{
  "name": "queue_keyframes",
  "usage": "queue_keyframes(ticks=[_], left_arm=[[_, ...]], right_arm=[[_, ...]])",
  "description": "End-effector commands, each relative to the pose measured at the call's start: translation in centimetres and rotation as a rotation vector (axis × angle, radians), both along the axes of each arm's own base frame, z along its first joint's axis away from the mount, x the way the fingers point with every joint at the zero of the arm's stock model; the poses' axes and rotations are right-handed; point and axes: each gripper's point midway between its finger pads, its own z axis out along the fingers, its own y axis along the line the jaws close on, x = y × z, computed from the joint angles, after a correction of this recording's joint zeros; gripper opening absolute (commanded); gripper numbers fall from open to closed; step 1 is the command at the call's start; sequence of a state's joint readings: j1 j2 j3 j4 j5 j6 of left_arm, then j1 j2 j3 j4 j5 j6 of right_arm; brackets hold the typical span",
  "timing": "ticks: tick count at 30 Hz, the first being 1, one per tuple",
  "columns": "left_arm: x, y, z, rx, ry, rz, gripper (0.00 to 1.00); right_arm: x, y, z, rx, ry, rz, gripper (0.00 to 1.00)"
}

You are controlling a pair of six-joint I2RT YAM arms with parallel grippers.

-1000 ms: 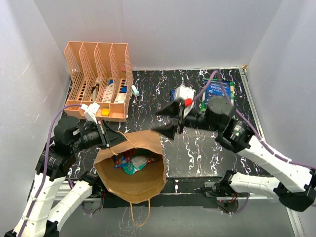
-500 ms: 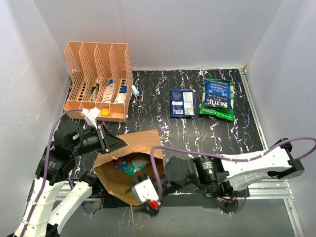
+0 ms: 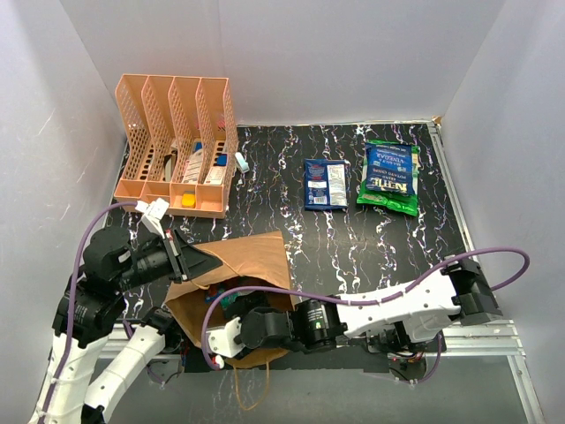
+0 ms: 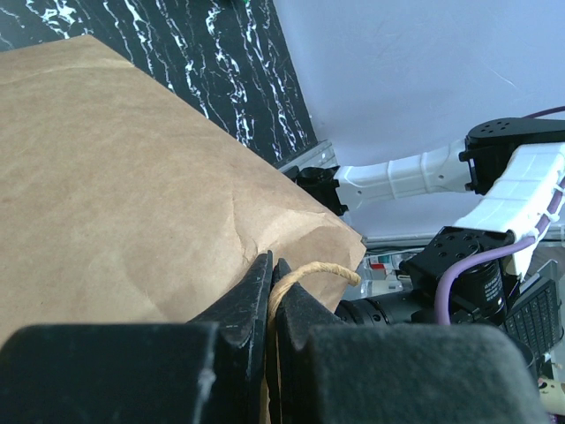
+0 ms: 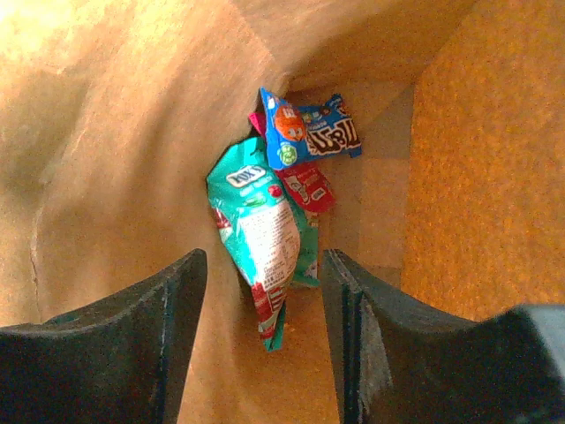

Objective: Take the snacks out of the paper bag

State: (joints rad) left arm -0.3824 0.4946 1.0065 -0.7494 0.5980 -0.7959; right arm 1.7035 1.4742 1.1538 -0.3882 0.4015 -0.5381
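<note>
Right pincer (image 5: 260,265) spread inside paper bag (image 5: 106,132), over teal packet (image 5: 260,221), blue packet (image 5: 313,132), red packet (image 5: 307,187); left pincer (image 4: 270,269) pinching bag's handle (image 4: 309,272); green bag (image 3: 389,177), dark blue packet (image 3: 325,184) out on worktop (image 3: 353,247)

overhead looks down; wrist views sit close, sharing the paper bag (image 3: 252,261)

Robot lab test cell, not a lived-in room. Plain white panels (image 3: 353,62) box in three sides. Black marbled tabletop (image 3: 353,256), aluminium rail (image 3: 455,181) along its edge. Left arm (image 3: 106,265) and right arm (image 3: 415,305) are mounted at the near edge, purple cable (image 3: 494,251) looping loose. Props laid out: paper bag (image 3: 252,256), snack packets (image 3: 388,177), orange file organizer (image 3: 177,150) holding stationery.
</note>
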Motion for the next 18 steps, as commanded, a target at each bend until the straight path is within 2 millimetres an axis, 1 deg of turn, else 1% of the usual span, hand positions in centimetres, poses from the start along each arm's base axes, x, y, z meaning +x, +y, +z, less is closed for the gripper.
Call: queue_keyframes(ticks=[1, 3, 6, 8, 13, 16, 18], left_arm=[[-0.9, 0.6, 1.1, 0.003, 0.004, 0.022, 0.0], [-1.2, 0.8, 1.3, 0.006, 0.006, 0.027, 0.0], [-1.4, 1.0, 1.9, 0.003, -0.004, 0.033, 0.0], [-1.5, 0.9, 2.1, 0.004, -0.008, 0.022, 0.0], [-1.3, 0.6, 2.4, 0.001, -0.025, 0.003, 0.0], [-1.0, 0.7, 2.8, 0.002, -0.04, 0.014, 0.0], [-0.9, 0.8, 3.1, 0.0, -0.053, 0.024, 0.0]], right_arm=[[-3.7, -0.3, 0.4, 0.017, -0.042, 0.092, 0.59], [-3.0, -0.7, -0.7, -0.037, -0.072, 0.071, 0.63], [-1.5, -1.1, -2.2, -0.118, -0.096, 0.049, 0.65], [-0.2, -1.0, -2.6, -0.133, -0.1, 0.015, 0.66], [2.3, -0.6, -4.7, -0.219, -0.117, -0.045, 0.68], [4.1, -0.7, -5.5, -0.251, -0.128, -0.101, 0.7], [5.1, -0.4, -5.5, -0.253, -0.134, -0.132, 0.7]])
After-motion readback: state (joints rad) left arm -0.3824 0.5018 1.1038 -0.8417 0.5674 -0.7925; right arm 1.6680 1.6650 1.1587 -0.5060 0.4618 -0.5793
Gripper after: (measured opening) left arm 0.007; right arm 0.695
